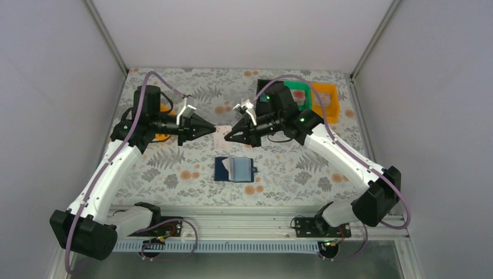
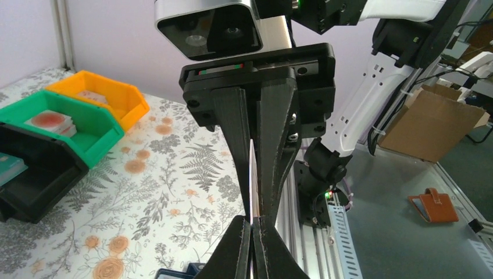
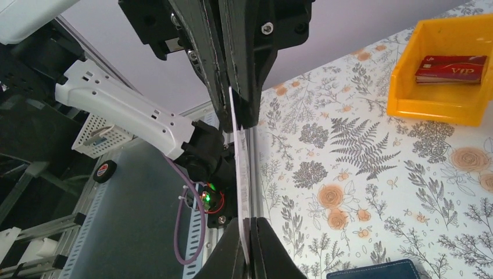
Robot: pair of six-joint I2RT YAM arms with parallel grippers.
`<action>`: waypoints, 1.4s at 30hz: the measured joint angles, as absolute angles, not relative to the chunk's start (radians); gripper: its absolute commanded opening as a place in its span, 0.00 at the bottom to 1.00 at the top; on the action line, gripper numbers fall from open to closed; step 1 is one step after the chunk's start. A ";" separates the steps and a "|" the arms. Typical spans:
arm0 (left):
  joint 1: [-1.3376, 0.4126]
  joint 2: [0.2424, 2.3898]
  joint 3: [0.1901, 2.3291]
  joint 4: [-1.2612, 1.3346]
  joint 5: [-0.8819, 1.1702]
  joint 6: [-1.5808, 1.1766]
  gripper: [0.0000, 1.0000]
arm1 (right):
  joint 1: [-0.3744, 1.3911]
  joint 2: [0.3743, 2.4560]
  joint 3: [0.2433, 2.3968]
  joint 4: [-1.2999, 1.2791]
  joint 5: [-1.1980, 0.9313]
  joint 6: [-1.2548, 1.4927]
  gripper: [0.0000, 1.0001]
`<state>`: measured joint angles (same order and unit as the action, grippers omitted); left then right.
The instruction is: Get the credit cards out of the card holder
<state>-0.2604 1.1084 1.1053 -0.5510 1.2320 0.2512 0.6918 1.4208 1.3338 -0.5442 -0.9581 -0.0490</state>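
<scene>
Floral table (image 1: 174, 174), both arms reached in over its middle, tips meeting nose to nose in the air. Black bin (image 2: 29, 168), green bin (image 2: 58, 125) and orange bin (image 2: 96, 96) sat at the far right. Card holder (image 1: 234, 169) lay open flat on the table nearer the bases, untouched, well below the tips. Left gripper (image 1: 214, 129) was clamped on a pale credit card (image 1: 220, 136); right gripper (image 1: 227, 136) was clamped on the same card from the opposite side. Looked like a mid-air handover of one extracted card. Next move needs one gripper to let go before either arm pulls away, or the card bends. Couldn't tell whether more cards stayed in the holder
</scene>
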 measured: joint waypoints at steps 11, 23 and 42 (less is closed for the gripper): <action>-0.262 1.110 1.105 -0.493 1.160 0.194 0.02 | 0.659 1.419 1.313 -0.468 -0.950 0.092 0.04; -0.257 1.110 1.088 -0.467 0.878 0.084 1.00 | 0.501 1.405 1.281 -0.407 -0.943 0.286 0.04; -0.035 0.953 0.834 -0.454 0.411 -0.030 1.00 | -0.265 1.423 1.006 -0.074 -0.400 1.090 0.04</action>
